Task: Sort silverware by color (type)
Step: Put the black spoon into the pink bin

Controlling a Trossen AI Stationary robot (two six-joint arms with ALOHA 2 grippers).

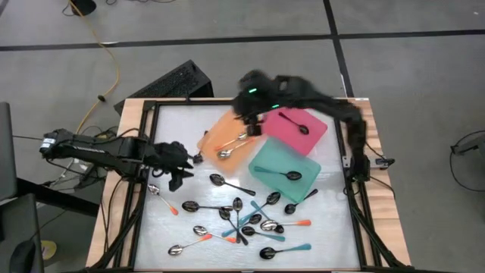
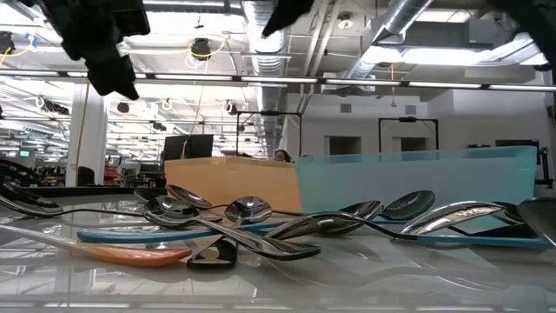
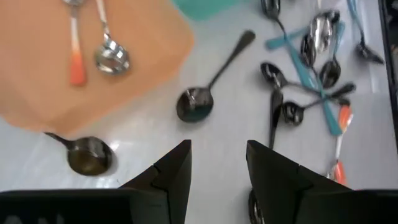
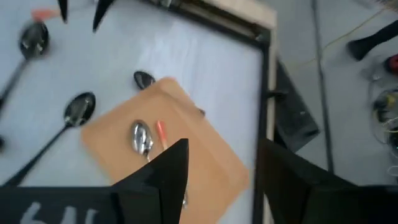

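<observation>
High view: orange tray (image 1: 220, 130) holds spoons (image 1: 233, 144).

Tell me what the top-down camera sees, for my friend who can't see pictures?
Three trays, orange, pink and teal, hold a few spoons; most spoons lie scattered below. The right gripper hovers over the orange tray.

Open-plan lab/office w/ industrial fit-out: exposed ducts (image 2: 261, 35) & pipes on bare ceiling, strip lights, white columns (image 2: 87, 130), monitors (image 2: 189, 146) on far desks. Grey concrete floor (image 1: 409, 83), yellow cable (image 1: 106, 68) trailing far left, wood-edged table (image 1: 129, 121) w/ robot rig
</observation>
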